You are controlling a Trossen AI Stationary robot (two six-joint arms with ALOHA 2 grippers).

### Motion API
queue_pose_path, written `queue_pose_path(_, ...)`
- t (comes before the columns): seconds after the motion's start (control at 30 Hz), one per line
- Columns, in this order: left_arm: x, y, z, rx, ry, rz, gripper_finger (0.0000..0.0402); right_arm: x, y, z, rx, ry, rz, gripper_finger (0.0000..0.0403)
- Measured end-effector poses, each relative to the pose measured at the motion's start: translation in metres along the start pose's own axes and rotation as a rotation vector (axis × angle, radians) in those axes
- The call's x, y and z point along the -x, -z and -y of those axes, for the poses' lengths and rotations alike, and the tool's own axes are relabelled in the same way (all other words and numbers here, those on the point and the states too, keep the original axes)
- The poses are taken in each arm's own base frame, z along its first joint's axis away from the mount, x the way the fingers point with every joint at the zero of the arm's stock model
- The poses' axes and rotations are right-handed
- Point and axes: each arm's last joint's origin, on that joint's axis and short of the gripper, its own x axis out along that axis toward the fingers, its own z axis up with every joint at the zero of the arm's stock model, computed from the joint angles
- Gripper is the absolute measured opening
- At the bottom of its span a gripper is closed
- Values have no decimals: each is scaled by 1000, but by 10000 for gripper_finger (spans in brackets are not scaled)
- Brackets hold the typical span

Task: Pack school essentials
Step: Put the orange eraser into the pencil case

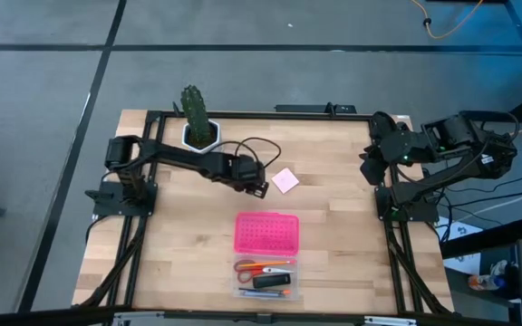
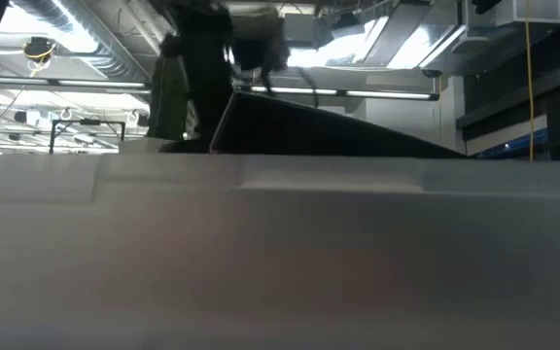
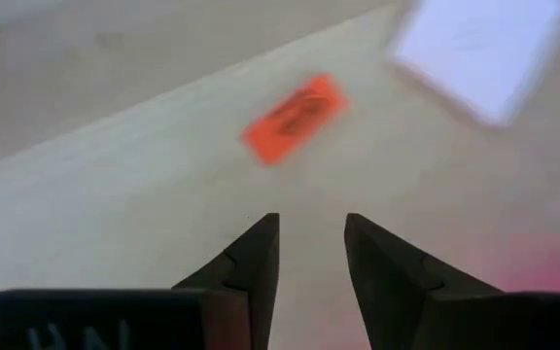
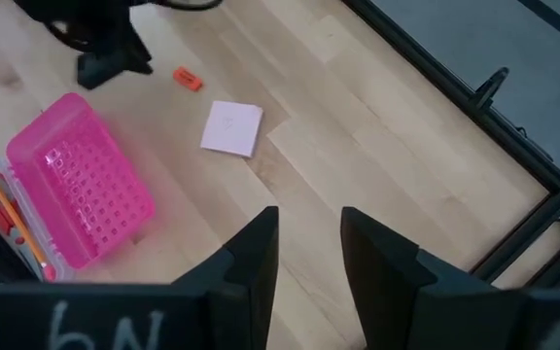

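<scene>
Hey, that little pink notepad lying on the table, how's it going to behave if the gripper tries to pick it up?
The notepad lies flat on the wooden table, so the fingers probably can't get under an edge easily. It looks thin and light, so a nudge would likely slide it rather than tip it. It's square and flat, so it shouldn't roll.

Pale wood table (image 1: 333,217), light planks, black frame round it. Lid (image 1: 265,233) mid-table: hot pink with a grid of dots. Just below the lid, clear box (image 1: 265,280) with red-handled scissors (image 1: 247,267), orange pencil (image 1: 275,264), black block (image 1: 265,282) (other bits too small to tell). Above the lid: pale pink notepad (image 1: 285,180), red-orange piece (image 4: 188,80). Green cactus (image 1: 196,112), white pot (image 1: 201,140). Both arms black.
</scene>
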Motion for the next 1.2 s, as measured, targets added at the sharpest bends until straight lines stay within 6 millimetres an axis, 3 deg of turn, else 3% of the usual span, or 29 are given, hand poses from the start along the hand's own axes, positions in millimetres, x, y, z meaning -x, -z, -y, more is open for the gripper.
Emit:
queue_pose_path(0.2,30,-2,7,-61,-74,-13,114,0,0,-1,-4,-17,-18,116)
queue_pose_path(0.4,102,9,20,-247,60,31,114,-3,-2,-5,-5,-19,-15,116)
queue_pose_path(0.6,174,29,1,-435,180,121,114,-23,-26,-32,-23,-71,92,116)
queue_pose_path(0.77,224,39,-35,-574,170,242,115,-62,-52,-60,54,-127,75,116)
queue_pose_path(0.97,265,42,-75,-713,212,354,115,-127,-82,-83,37,-199,7,116)
queue_pose_path(1.07,272,45,-95,-780,235,393,115,-161,-95,-94,7,-220,18,116)
queue_pose_path(1.2,264,53,-128,-788,270,421,115,-201,-107,-113,-9,-294,55,116)
